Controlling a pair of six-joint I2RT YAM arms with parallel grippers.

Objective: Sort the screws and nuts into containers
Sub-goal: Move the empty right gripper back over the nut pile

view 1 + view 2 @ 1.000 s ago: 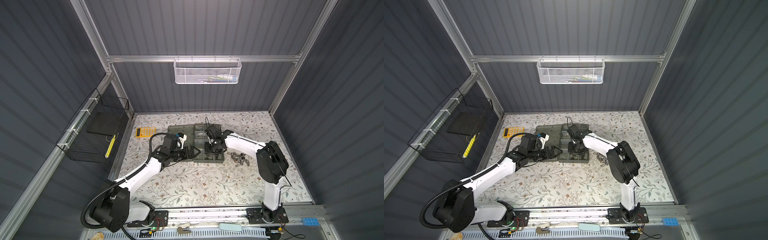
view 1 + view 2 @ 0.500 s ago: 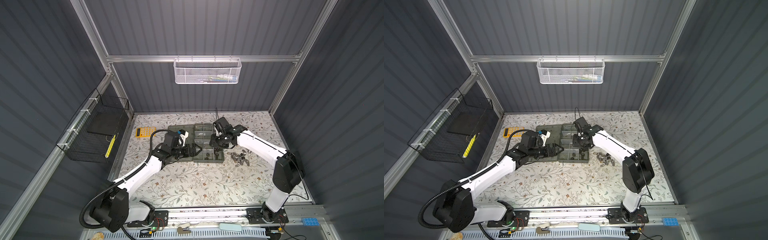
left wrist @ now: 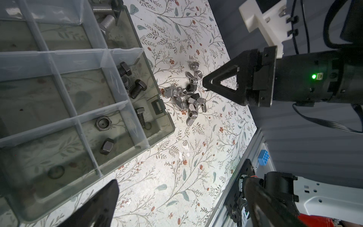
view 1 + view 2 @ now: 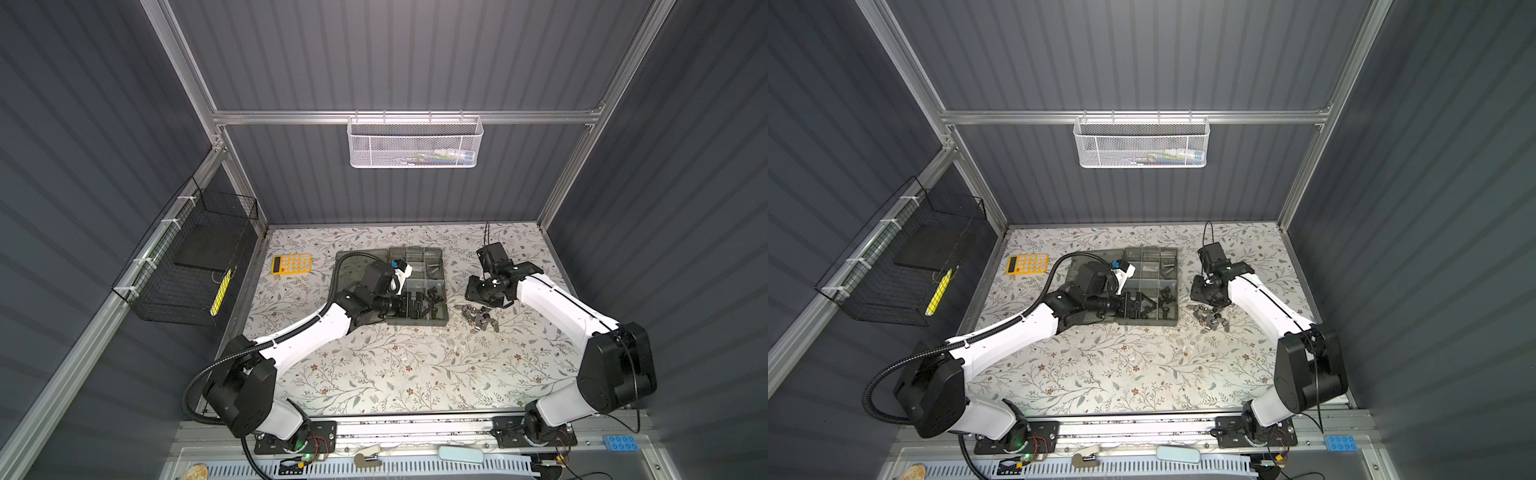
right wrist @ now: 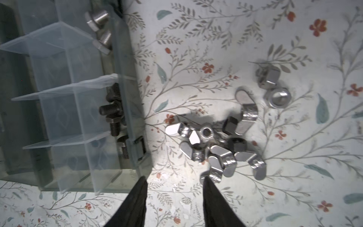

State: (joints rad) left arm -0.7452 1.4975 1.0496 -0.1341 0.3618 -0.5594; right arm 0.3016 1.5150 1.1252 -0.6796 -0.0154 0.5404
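The grey-green organizer case (image 4: 440, 320) (image 4: 1169, 322) lies at the back middle, and its containers (image 3: 84, 88) (image 5: 64, 110) are clear-walled cells. Black screws (image 3: 135, 88) (image 5: 112, 110) fill one edge cell, black nuts (image 3: 104, 122) lie in the neighbouring cells, and silver screws (image 5: 98, 25) sit in a farther one. A loose pile of silver wing nuts (image 5: 216, 153) (image 3: 188, 100) (image 4: 478, 318) with black nuts (image 5: 230, 124) lies on the cloth beside the case. My right gripper (image 5: 173, 182) (image 4: 484, 293) hovers at the pile, open and empty. My left gripper (image 3: 182, 196) (image 4: 1142, 309) is open and empty over the case's near edge.
Two silver hex nuts (image 5: 268, 76) lie apart from the pile. A yellow calculator (image 4: 291, 263) lies left of the case. A black wire basket (image 4: 187, 266) hangs on the left wall, a white mesh basket (image 4: 415, 143) on the back wall. The metal front rail (image 3: 253, 149) borders the cloth.
My right gripper has swung right, off the case to above the loose pile, and its jaws have opened wider. The left gripper has shifted a little over the case.
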